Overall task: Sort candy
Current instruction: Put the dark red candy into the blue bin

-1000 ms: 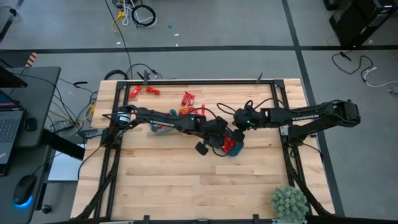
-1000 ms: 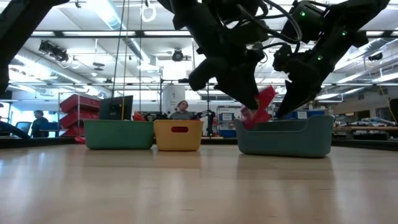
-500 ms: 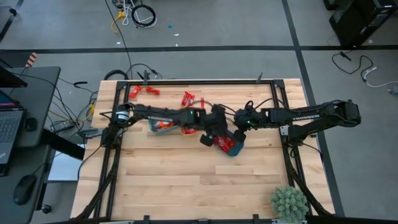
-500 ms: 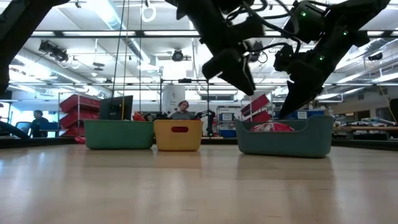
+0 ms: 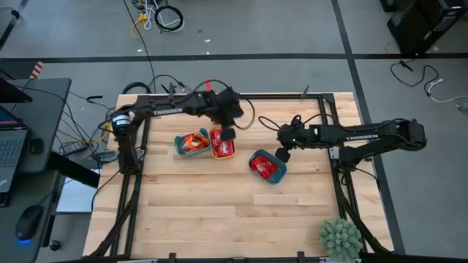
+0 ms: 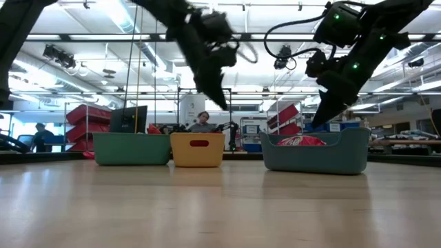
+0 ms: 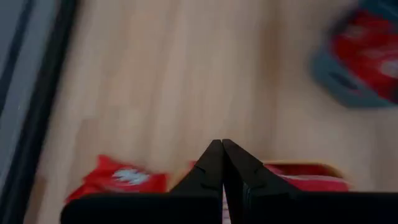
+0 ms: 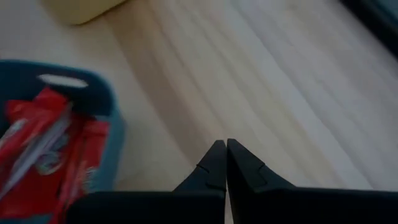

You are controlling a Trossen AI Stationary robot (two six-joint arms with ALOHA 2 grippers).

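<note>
Red candy fills the blue bowl, and more lies in the yellow bowl; orange candy lies in the teal bowl. The three bowls stand on the table. My left gripper is shut and empty, raised above the yellow bowl's far side. One red candy lies flat on the wood beside it. My right gripper is shut and empty, hanging just right of the blue bowl.
A black frame runs along the table's far edge and sides. A small green plant sits at the near right corner. Bare wood spans the near half of the table.
My left gripper has left the blue bowl, risen and swung toward the table's far left; it now hangs over the yellow bowl's far side. The blue bowl, which it covered before, now shows its red candy from above. My right gripper has kept still.
</note>
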